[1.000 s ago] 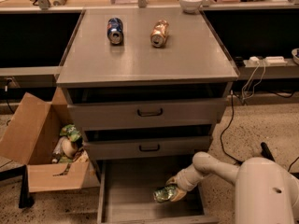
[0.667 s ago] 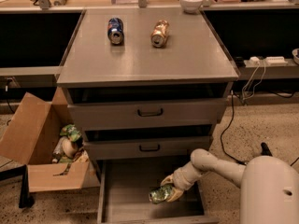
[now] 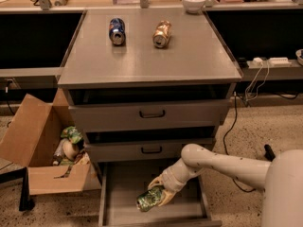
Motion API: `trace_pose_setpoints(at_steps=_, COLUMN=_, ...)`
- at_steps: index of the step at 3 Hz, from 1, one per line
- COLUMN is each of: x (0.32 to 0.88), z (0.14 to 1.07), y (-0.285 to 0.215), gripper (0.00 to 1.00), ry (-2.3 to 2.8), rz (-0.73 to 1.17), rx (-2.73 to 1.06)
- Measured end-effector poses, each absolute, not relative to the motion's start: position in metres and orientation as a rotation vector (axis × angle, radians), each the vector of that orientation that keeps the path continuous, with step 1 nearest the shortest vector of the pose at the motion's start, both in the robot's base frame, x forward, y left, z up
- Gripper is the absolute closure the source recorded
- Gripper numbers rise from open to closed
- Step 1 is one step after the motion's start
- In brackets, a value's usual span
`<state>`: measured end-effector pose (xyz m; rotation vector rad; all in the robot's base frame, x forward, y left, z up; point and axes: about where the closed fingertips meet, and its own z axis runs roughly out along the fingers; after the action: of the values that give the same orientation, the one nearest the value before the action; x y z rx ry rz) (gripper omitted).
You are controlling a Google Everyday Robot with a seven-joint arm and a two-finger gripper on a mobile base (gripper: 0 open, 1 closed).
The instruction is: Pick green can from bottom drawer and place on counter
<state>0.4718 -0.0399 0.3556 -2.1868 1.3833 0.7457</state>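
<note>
The pale two-finger tool hangs over the wide, shallow grey metal bottom drawer, at the end of a cream jointed arm that reaches in from the right. It is clenched around the small mottled green can, which lies roughly on its side between the fingers, its far end pointing left. The green can has left the drawer floor.

Over the last second the tool has moved up and leftward, and the green can has travelled with it. That suggests the grasp is holding, so the picking step looks done or nearly so. The lift has begun; the carry up to the worktop is still to come.

Directly above and behind the tool are two closed grey drawer fronts with black bar handles, and above them the thick front edge of the broad flat grey metal worktop. The arm will likely need to draw forward before rising further, or the green can could catch those fronts.

On the worktop, a blue can and a gold-orange can lie toward the back, well apart from the nearer part. A white bowl stands on the bench behind. An open brown cardboard box of rubbish stands left of the drawers, out of the path.
</note>
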Motion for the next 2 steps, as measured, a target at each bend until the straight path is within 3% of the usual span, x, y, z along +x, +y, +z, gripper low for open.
trace_pose_setpoints(at_steps=2, x=0.4559, z=0.4023, y=-0.0296, gripper=1.00, ry=1.302, rz=0.695, rx=-2.197)
